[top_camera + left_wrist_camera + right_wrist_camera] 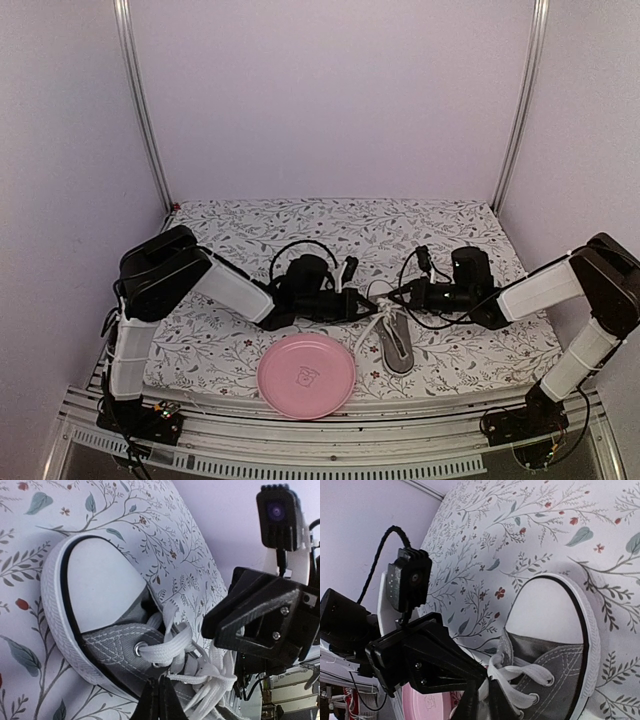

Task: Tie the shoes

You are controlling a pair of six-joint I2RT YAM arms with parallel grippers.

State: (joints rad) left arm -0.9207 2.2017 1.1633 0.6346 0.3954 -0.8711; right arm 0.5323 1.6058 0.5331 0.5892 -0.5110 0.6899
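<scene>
A small grey canvas shoe [397, 345] with a white toe cap [95, 580] stands on the floral cloth at the table's middle front. Its white laces [165, 647] are bunched over the tongue. My two grippers meet above the laces from either side. The left gripper [159, 681] has its fingers pressed together on a lace strand at their tips. In the right wrist view the right gripper [484, 683] is shut, with a white lace showing between its fingers. The knot area is partly hidden behind both grippers' black bodies.
A pink plate [306, 375] lies at the table's front edge, just left of the shoe's heel. The floral cloth [300, 230] covers the table. Pale walls and metal posts [140, 110] close in the sides and back.
</scene>
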